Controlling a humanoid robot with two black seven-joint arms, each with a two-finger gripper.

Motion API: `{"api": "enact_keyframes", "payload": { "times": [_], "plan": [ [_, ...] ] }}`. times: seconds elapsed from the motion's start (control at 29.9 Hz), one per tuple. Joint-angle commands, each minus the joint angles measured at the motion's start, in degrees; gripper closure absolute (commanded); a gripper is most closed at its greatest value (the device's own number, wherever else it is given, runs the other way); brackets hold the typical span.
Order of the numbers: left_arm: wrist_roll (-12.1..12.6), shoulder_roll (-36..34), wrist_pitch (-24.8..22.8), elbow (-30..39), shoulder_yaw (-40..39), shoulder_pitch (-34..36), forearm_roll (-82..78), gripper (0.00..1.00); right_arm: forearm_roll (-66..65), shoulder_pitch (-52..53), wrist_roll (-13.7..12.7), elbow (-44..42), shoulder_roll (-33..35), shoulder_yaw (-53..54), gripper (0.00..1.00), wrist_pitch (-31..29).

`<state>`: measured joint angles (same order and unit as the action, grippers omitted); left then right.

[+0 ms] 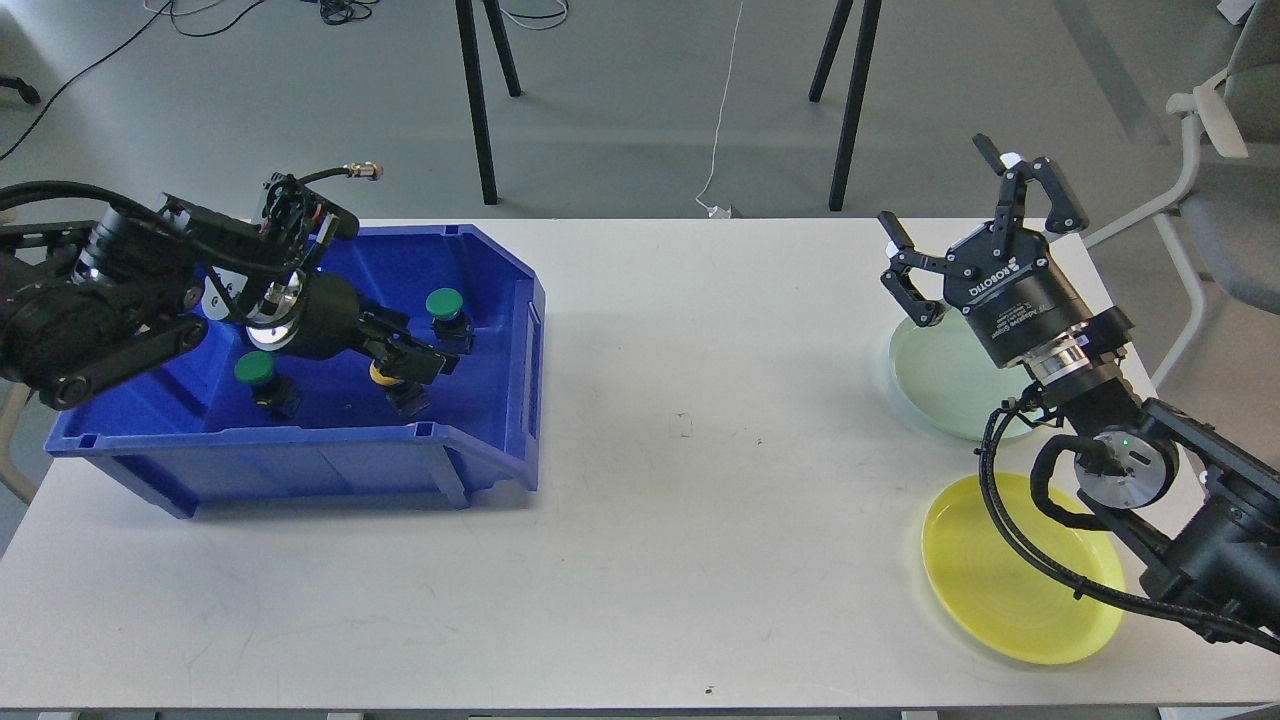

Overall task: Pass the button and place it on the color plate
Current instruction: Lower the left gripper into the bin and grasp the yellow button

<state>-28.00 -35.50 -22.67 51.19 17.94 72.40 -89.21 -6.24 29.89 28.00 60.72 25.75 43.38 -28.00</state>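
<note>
Left tool [405, 368] open above round yellow button [383, 374] in glossy blue bin [500, 300]; right tool [965, 235] apart.

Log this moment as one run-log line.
left gripper: in blue bin, at yellow button | right gripper: open, empty, above green plate | yellow plate: empty

Yellow button [384, 373] (in bin), two green buttons [444, 303]
</note>
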Motion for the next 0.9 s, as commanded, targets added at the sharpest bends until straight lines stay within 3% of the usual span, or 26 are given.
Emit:
{"api": "enact_keyframes", "payload": {
  "times": [0.0,0.87],
  "plan": [
    [0.0,0.2,0.0,-1.3,0.3,-0.3,0.0,0.14,0.0,-0.1,0.0,0.0,0.0,0.0,0.01,0.0],
    [0.0,1.0,0.1,-4.1,0.5,-2.8,-0.2,0.20,0.0,-1.2,0.0,0.3,0.0,0.2,0.01,0.0]
  ]
}}
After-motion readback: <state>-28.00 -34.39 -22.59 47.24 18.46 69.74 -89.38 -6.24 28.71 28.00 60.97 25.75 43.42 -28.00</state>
